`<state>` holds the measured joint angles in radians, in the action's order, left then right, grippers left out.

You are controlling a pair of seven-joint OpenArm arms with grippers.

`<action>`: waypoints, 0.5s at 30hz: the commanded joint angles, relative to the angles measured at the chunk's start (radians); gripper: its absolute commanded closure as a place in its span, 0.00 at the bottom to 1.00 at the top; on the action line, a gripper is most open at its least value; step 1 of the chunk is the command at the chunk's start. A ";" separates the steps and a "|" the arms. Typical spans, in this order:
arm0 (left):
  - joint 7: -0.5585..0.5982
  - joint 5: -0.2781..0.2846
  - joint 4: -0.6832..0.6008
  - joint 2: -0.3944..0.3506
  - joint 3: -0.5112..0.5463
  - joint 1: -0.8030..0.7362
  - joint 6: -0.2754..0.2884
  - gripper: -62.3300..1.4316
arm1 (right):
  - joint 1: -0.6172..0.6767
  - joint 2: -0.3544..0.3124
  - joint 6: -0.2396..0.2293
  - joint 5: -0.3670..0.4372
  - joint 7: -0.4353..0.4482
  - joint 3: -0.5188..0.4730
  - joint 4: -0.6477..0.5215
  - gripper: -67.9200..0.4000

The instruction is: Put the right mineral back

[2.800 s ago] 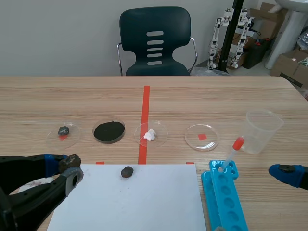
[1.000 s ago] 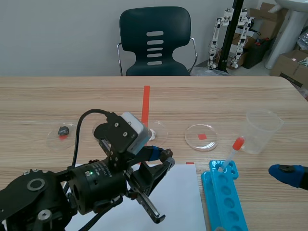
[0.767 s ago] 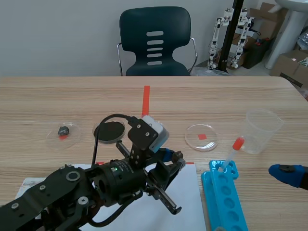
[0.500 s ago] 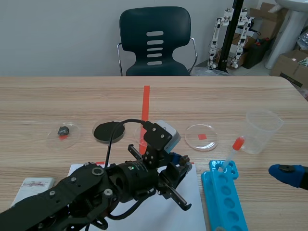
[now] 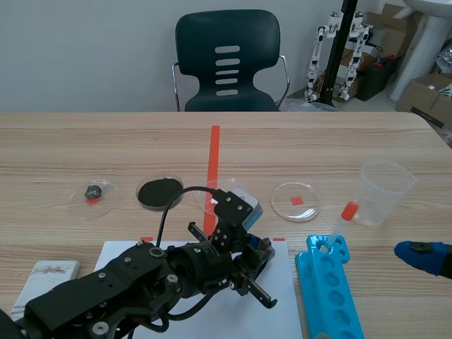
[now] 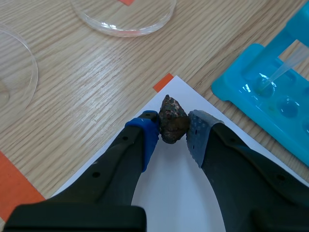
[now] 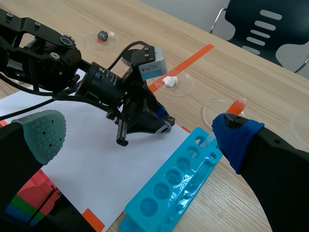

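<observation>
**A:** What have the left fingers (image 6: 145,137) got?

**B:** They are closed on the mineral (image 6: 173,120), a lumpy, rough brown stone with rusty flecks. It is pinched between a blue pad and a grey dotted one. It sits over the far right corner of a smooth white paper sheet (image 6: 166,193), which lies along the near edge of the wood-grain counter (image 5: 106,148).

**A:** And the right fingers (image 7: 236,137)?

**B:** Spread wide, with nothing between them, by the counter's near right corner.

**A:** What stands around the stone?

**B:** Toward the right edge there is a glossy blue plastic tube rack (image 6: 270,111) with round wells, and a red-bulbed pipette (image 5: 342,220) propped in it. Farther on lies a clear round dish (image 6: 123,19) with an orange mark, nothing in its way. Beyond that, a cloudy plastic cup (image 5: 385,189) stands to the right. In the scene view the left arm partly hides the dish holding a white lump (image 7: 186,86).
</observation>
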<state>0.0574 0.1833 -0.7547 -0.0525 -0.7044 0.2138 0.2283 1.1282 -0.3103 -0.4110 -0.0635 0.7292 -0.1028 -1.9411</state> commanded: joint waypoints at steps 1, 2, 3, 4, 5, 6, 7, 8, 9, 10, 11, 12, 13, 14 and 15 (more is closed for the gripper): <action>0.017 0.006 -0.019 0.014 0.003 0.005 0.002 0.91 | 0.002 0.000 -0.001 0.010 0.015 -0.003 -0.009 0.06; 0.017 0.006 -0.016 0.014 0.003 0.005 0.002 0.91 | 0.002 0.000 -0.001 0.010 0.015 -0.003 -0.009 0.06; 0.017 0.006 -0.016 0.014 0.003 0.005 0.002 0.91 | 0.002 0.000 -0.001 0.010 0.015 -0.003 -0.009 0.06; 0.017 0.006 -0.016 0.013 0.003 0.005 0.002 0.90 | 0.002 0.000 -0.001 0.010 0.015 -0.003 -0.009 0.06; 0.017 0.006 -0.016 0.013 0.003 0.005 0.002 0.86 | 0.002 0.000 -0.001 0.010 0.015 -0.003 -0.009 0.06; 0.017 0.006 -0.016 0.013 0.003 0.005 0.002 0.81 | 0.002 0.000 -0.001 0.010 0.015 -0.003 -0.009 0.06; 0.017 0.006 -0.016 0.013 0.003 0.005 0.002 0.76 | 0.002 0.000 -0.001 0.010 0.015 -0.003 -0.009 0.06; 0.018 0.006 -0.016 0.013 0.003 0.005 0.002 0.70 | 0.002 0.000 -0.001 0.010 0.015 -0.003 -0.009 0.06; 0.018 0.006 -0.016 0.013 0.003 0.005 0.002 0.64 | 0.002 0.000 -0.001 0.010 0.015 -0.003 -0.009 0.06; 0.018 0.007 -0.016 0.013 0.003 0.005 0.002 0.58 | 0.002 0.000 -0.001 0.010 0.015 -0.003 -0.009 0.06; 0.018 0.007 -0.016 0.014 0.003 0.005 0.002 0.52 | 0.002 0.000 -0.001 0.010 0.015 -0.003 -0.009 0.06; 0.018 0.007 -0.016 0.014 0.003 0.005 0.002 0.46 | 0.002 0.000 -0.001 0.010 0.015 -0.003 -0.009 0.06; 0.018 0.007 -0.016 0.014 0.003 0.005 0.002 0.39 | 0.002 0.000 -0.001 0.010 0.015 -0.003 -0.009 0.06; 0.018 0.007 -0.016 0.013 0.003 0.005 0.002 0.32 | 0.002 0.000 -0.001 0.010 0.015 -0.003 -0.009 0.06; 0.018 0.007 -0.016 0.013 0.003 0.005 0.002 0.24 | 0.002 0.000 -0.001 0.010 0.015 -0.003 -0.009 0.06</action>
<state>0.0578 0.1833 -0.7540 -0.0525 -0.7044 0.2134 0.2287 1.1282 -0.3103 -0.4110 -0.0635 0.7292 -0.1028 -1.9411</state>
